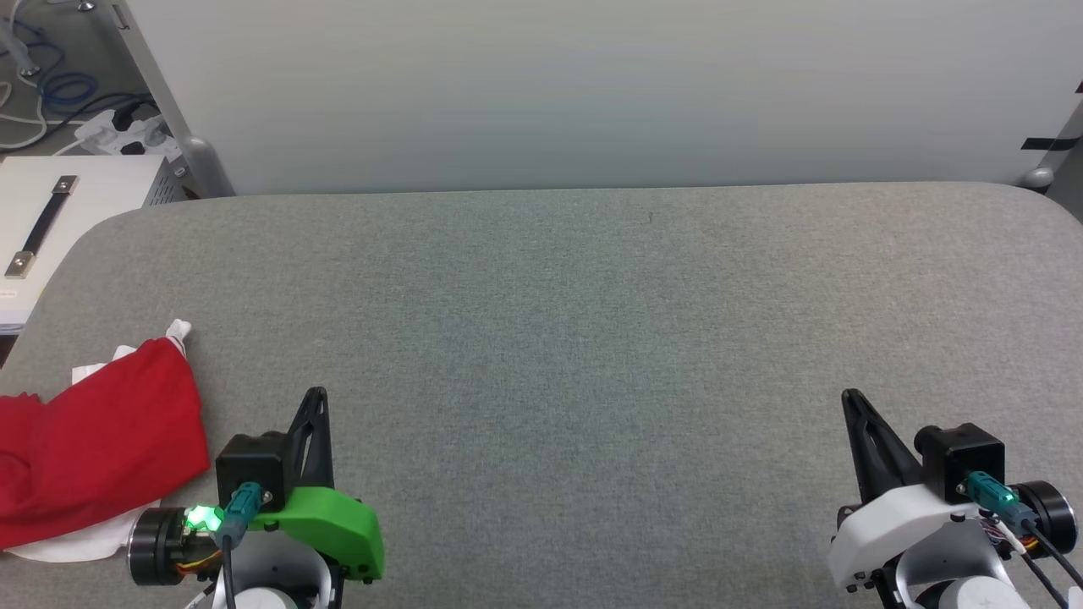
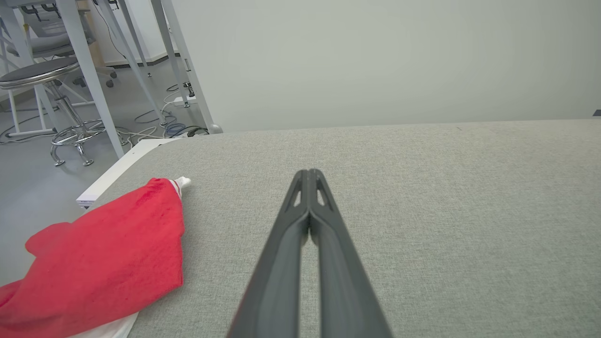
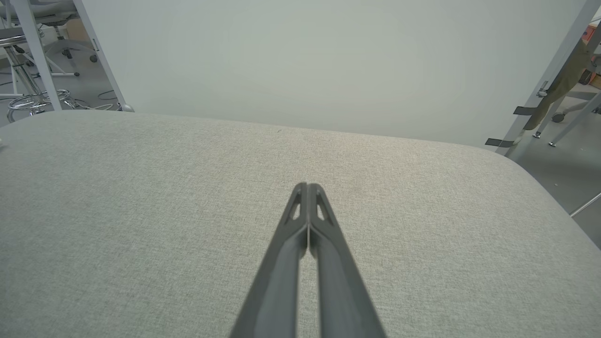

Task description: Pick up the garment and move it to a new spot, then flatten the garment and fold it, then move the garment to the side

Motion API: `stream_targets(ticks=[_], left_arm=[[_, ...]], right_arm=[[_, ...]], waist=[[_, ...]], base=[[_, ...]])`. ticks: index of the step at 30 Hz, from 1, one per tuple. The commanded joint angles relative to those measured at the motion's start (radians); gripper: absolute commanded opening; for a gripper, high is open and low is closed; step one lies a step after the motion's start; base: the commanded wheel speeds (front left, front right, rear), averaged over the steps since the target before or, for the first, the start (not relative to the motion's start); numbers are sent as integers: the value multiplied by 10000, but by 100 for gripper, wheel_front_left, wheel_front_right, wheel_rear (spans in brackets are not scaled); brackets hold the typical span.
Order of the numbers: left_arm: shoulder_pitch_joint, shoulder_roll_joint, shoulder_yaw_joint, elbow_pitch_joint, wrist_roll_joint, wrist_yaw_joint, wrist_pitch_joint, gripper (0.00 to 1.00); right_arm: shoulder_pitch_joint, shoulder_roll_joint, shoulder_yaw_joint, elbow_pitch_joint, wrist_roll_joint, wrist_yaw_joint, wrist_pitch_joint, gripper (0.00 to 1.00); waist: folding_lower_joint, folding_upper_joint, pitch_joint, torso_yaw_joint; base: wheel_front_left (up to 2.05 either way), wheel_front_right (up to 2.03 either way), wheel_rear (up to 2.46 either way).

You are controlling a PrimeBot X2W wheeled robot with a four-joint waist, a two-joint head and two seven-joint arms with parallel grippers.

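While both arms rested at the near edge of the grey padded table, the garment lay bunched at about eight o'clock in the head view, up against the table's left edge. It showed as a rumpled heap of red cloth, with white fabric peeking out under it at six o'clock and a small white tip at its one o'clock corner.

The left gripper sat at seven o'clock in that view. Its two dark fingers were pressed together on nothing and pointed toward twelve. The garment lay near it at nine o'clock, apart from the fingers. Seen from the left wrist, the red cloth was at eight o'clock of the closed fingertips, not touching them.

The right gripper sat at five o'clock in the head view, its fingers likewise closed tip to tip and empty. It was well apart from the garment, with bare grey fabric between them.

A pale wall panel stood behind the table at twelve o'clock. Off the table at ten o'clock was a white box with a black handle, and at eleven o'clock a power strip lay among cables on the floor. A round stool stood at ten o'clock in the left wrist view.
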Motion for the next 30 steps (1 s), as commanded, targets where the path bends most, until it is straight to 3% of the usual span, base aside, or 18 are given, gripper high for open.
stream_targets(ticks=[1, 22, 23, 30], left_arm=[[-182, -59, -9, -16, 97, -30, -9, 0], [-182, -59, -9, -16, 97, -30, -9, 0], [2, 2, -1, 0, -6, -1, -3, 100], [-31, 0, -31, 26, -74, -30, -89, 100]], right_arm=[[-163, 17, 18, 18, -95, -15, -70, 0], [-163, 17, 18, 18, -95, -15, -70, 0], [3, 0, -2, -2, 5, 0, 2, 100], [-15, -1, -4, 41, 81, -1, -75, 100]], waist=[[0, 0, 0, 0], [0, 0, 0, 0], [0, 0, 0, 0], [0, 0, 5, 1]], base=[[0, 0, 0], [0, 0, 0], [0, 0, 0], [0, 0, 0]])
